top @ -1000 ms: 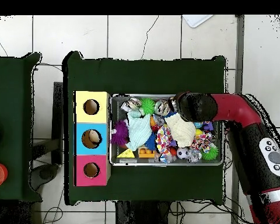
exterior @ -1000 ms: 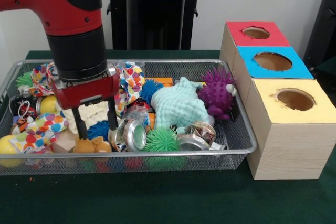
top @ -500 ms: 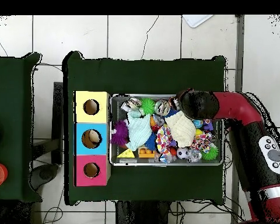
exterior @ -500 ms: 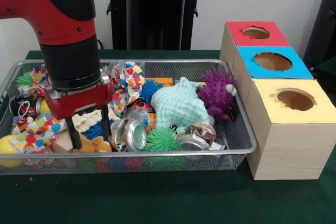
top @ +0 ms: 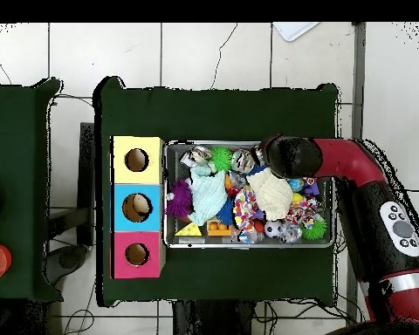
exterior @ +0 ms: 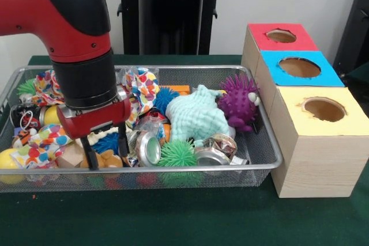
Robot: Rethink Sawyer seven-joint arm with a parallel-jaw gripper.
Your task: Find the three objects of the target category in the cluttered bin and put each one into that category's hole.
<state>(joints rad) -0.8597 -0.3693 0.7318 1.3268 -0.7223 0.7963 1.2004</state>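
Note:
The wire mesh bin (exterior: 271,152) is full of toys. My gripper (exterior: 105,152) is low in its near left part, open, with one finger on each side of the orange-brown bear (exterior: 108,160). The fingers reach down past the bear's top. A yellow rounded shape (exterior: 51,114) and a small orange and black thing (exterior: 23,135) lie at the far left, both partly hidden, so I cannot tell what they are. The red-surround hole (exterior: 281,36) is the farthest of the three box tops. In the overhead view my arm (top: 291,157) covers the gripper; the bin (top: 248,246) and the red hole (top: 136,254) both show.
A mint plush (exterior: 196,116), a purple spiky hedgehog (exterior: 239,102), a green spiky ball (exterior: 177,155) and metal cans (exterior: 147,148) fill the bin's middle and right. Patterned cloth (exterior: 141,84) lies behind the gripper. The blue hole (exterior: 298,67) and yellow hole (exterior: 324,109) sit nearer than the red one.
The gripper has dropped lower, swung slightly left and then back right. Its fingers now straddle the bear more closely.

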